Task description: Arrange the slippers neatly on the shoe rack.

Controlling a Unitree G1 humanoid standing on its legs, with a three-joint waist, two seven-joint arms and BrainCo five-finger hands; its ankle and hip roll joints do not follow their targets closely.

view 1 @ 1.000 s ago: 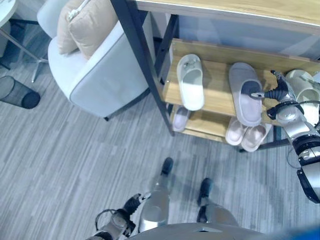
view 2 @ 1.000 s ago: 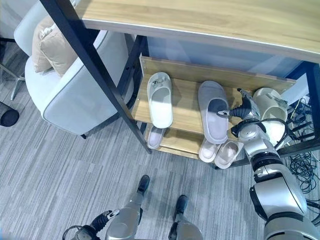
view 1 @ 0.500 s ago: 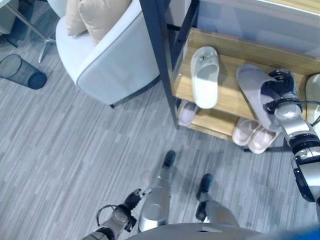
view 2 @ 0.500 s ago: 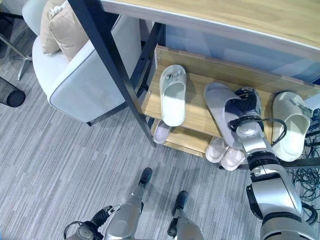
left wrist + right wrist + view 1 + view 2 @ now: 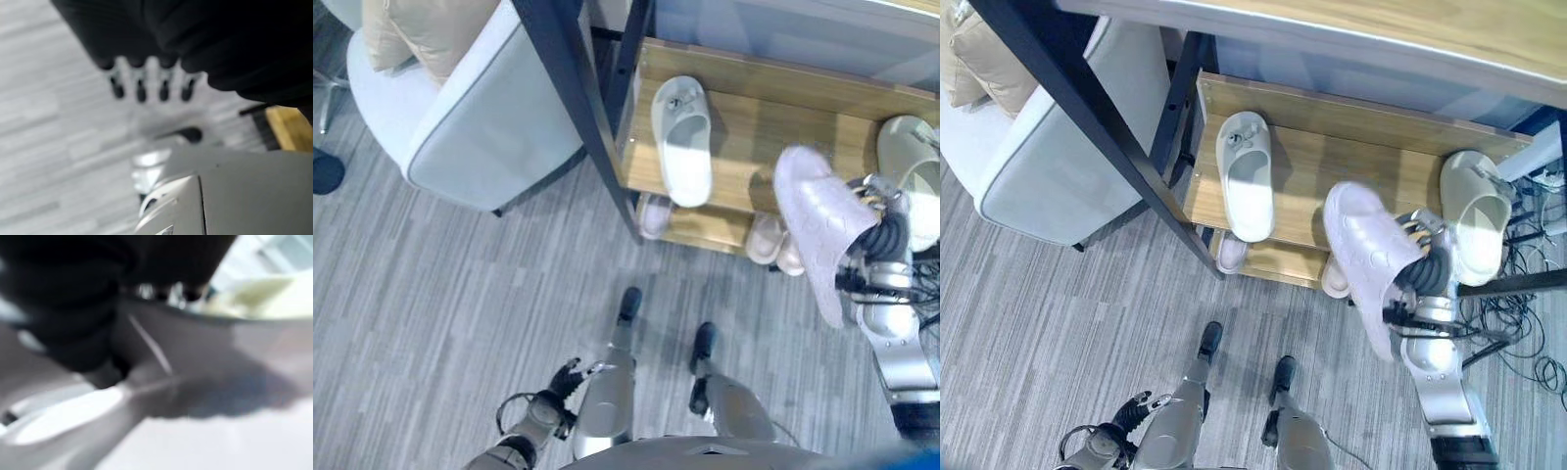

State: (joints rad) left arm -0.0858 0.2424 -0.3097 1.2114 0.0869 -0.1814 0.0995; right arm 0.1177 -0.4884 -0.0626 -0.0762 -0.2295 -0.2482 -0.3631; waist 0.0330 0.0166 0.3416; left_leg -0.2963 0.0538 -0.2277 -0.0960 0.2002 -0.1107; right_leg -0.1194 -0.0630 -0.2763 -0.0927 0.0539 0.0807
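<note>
Around the pale grey slipper (image 5: 1368, 257) our right robot hand (image 5: 1422, 264) has its fingers curled, holding it clear of the shoe rack (image 5: 1332, 171) with the top of its upper turned up toward us. Its long axis runs from the rack's front edge back toward our body, tilted, so the toe end points at the open stretch of shelf just ahead of the robot hand. Beyond the robot hand on its outer side lies a cream slipper (image 5: 1474, 212); well across the shelf on the inner side lies a white slipper (image 5: 1246, 174), both lengthwise front to back. We judge the held slipper must turn sole-down and go between them. Our left robot hand (image 5: 564, 377) hangs low by the floor, fingers relaxed, holding nothing.
</note>
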